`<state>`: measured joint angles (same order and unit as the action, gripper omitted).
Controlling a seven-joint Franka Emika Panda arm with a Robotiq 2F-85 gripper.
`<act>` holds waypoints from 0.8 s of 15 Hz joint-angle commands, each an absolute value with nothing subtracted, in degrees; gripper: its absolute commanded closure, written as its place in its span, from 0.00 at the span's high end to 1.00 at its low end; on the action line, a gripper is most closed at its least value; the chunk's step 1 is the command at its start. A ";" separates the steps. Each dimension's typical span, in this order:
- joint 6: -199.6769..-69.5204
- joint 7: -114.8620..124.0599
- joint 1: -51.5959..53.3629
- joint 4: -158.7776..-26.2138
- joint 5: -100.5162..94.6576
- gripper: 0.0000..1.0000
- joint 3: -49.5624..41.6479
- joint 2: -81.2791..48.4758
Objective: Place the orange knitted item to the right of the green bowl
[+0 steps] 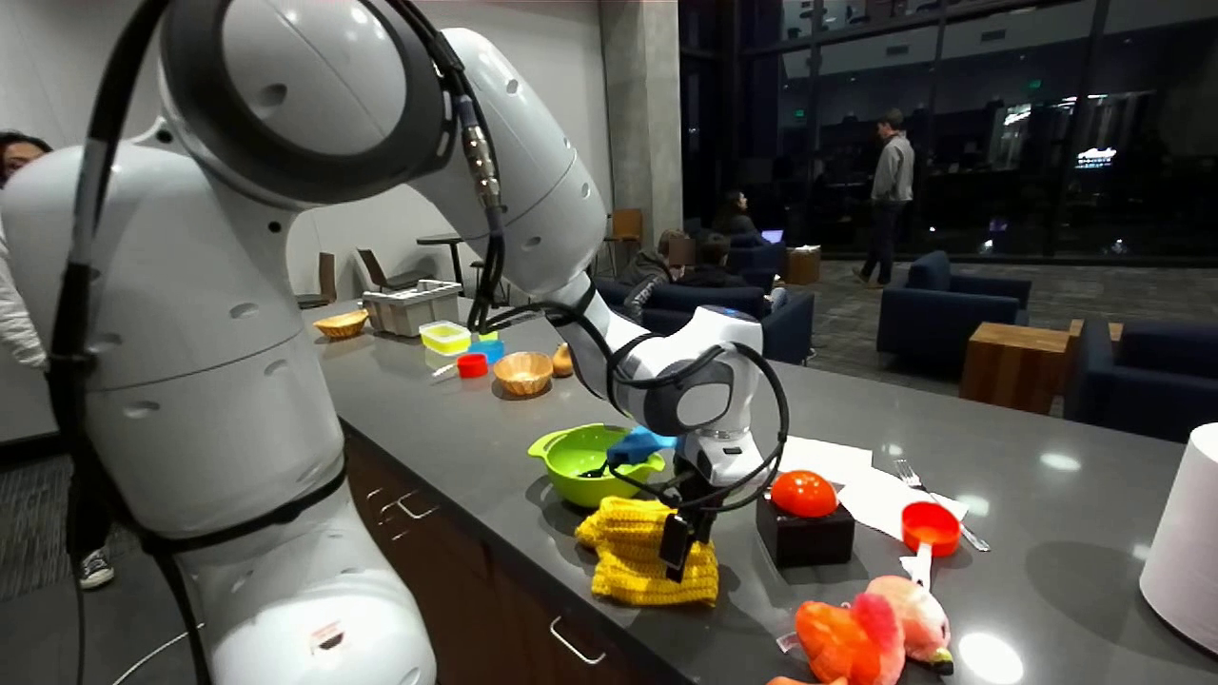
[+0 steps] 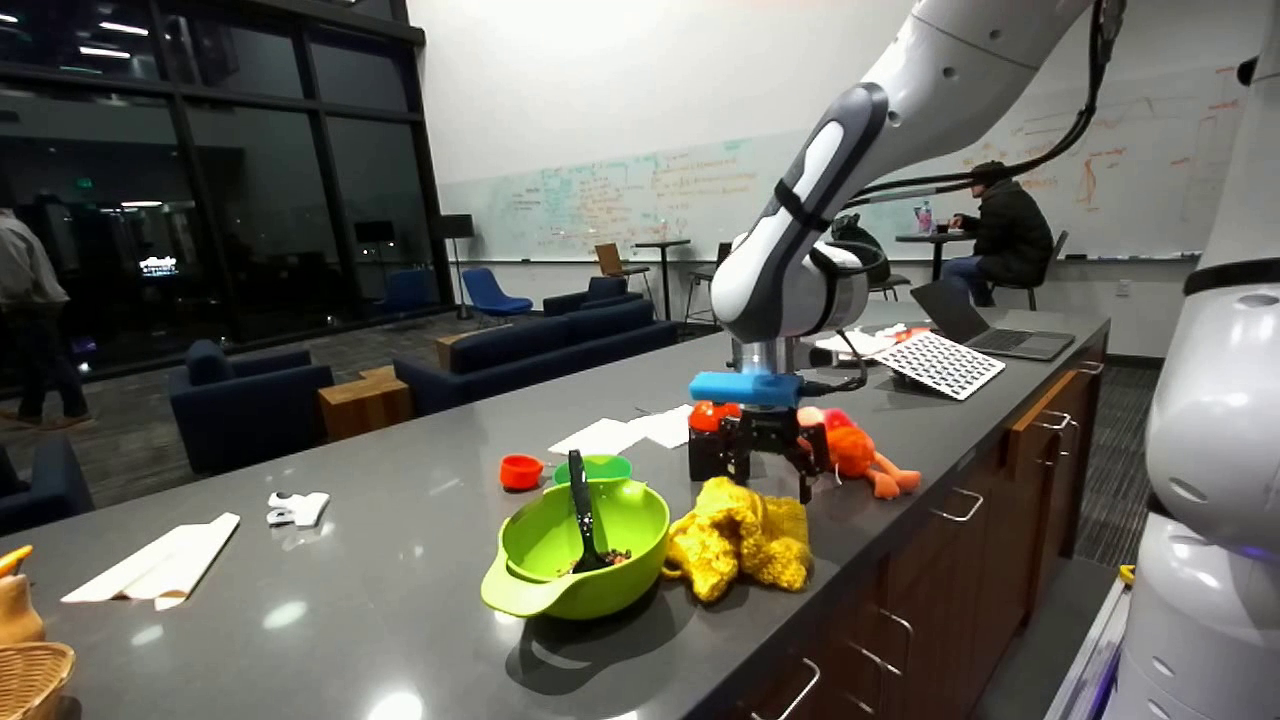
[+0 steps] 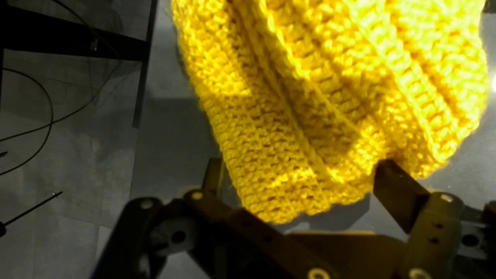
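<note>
the green bowl (image 2: 610,592) sits on the dark counter (image 2: 380,575), and a black spoon (image 2: 580,505) leans in it, handle up past the rim and lower end among some dark bits (image 2: 618,557). the yellow knit cloth (image 2: 740,540) lies crumpled on the counter just beside the green bowl, to its right in an exterior view; i cannot tell whether the two touch. the gripper (image 3: 299,168) points down at the end of the cloth that is away from the green bowl. its fingers (image 3: 399,193) stand wide apart, and in the wrist view the end of the cloth shows between them. a strip of counter shows between the cloth and one finger; the other finger overlaps the cloth's edge, and i cannot tell if it presses on it.

farther from the green bowl than the cloth are a black box (image 1: 807,542) with a red dome (image 1: 804,494) on top and an orange stuffed toy (image 1: 847,645). a small dark green bowl (image 2: 603,466) is just behind the green bowl in an exterior view, and a red cup (image 2: 520,473) is behind it to the left. a wicker basket (image 1: 522,385) stands well apart from the green bowl, on the side away from the cloth.
</note>
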<state>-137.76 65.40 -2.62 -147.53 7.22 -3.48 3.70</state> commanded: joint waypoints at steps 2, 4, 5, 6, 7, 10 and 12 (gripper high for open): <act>-146.49 60.43 -2.62 -148.36 11.99 1.00 -3.11 -0.58; -148.74 57.96 -2.46 -148.20 14.44 1.00 -3.02 -2.09; -149.79 56.52 -2.43 -148.09 15.62 0.75 -2.97 -2.88; -150.56 55.32 -2.37 -147.97 16.50 0.73 -2.90 -3.53; -150.76 54.32 -2.31 -147.83 17.03 0.68 -2.88 -3.75; -148.69 54.26 -2.16 -146.93 14.45 0.57 -3.16 -2.46; -146.07 55.71 -2.15 -145.73 9.90 0.45 -3.54 -1.17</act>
<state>-148.32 55.08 -2.32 -146.77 14.19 -3.31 -2.53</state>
